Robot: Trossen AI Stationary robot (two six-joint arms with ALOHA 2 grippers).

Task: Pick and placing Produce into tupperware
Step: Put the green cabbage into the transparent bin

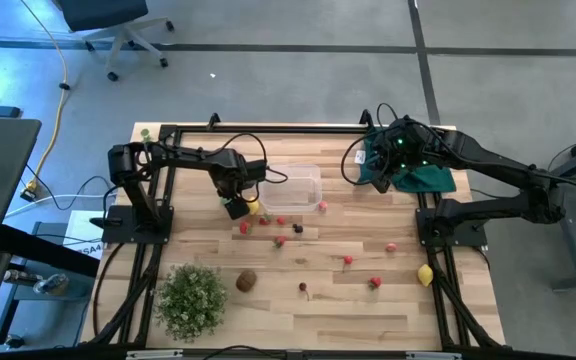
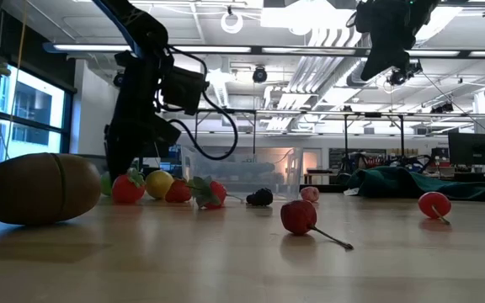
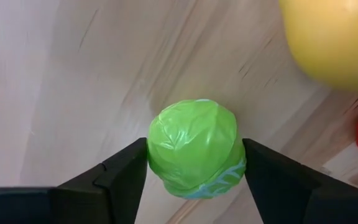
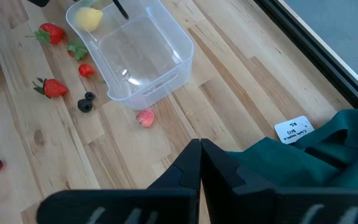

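Left gripper (image 3: 194, 171): low at the desk (image 1: 368, 300), just beside the near-left corner of the tupperware (image 1: 293, 188). Jaws pinching the green ball (image 3: 194, 148), one finger on each flank; the ball appears to sit on or barely above the wood.

Right gripper (image 4: 199, 163): waiting above the dark green cloth (image 4: 316, 158) at the far right of the desk, jaws pressed together, holding nothing.

Tupperware: clear tub, far centre of the desk, apparently empty, though this is hard to confirm through the clear walls.

Loose produce: yellow lemon (image 3: 337, 37) close beside the held ball; second lemon (image 1: 425, 275) near the right edge; strawberries (image 4: 53, 88), a small dark berry (image 4: 85, 106), a pink piece (image 4: 145, 117) and a cherry (image 2: 299, 216) scattered on the near side of the tub; brown kiwi (image 1: 246, 281) next to the bushy plant (image 1: 190, 298).

Risks, judged:
- Ball is creased but round; a shallow grip may let it squirt out on the lift.
- The lemon is close enough to be nudged and roll off.
- A low carry could clip the tub's rim and shove the light tub.
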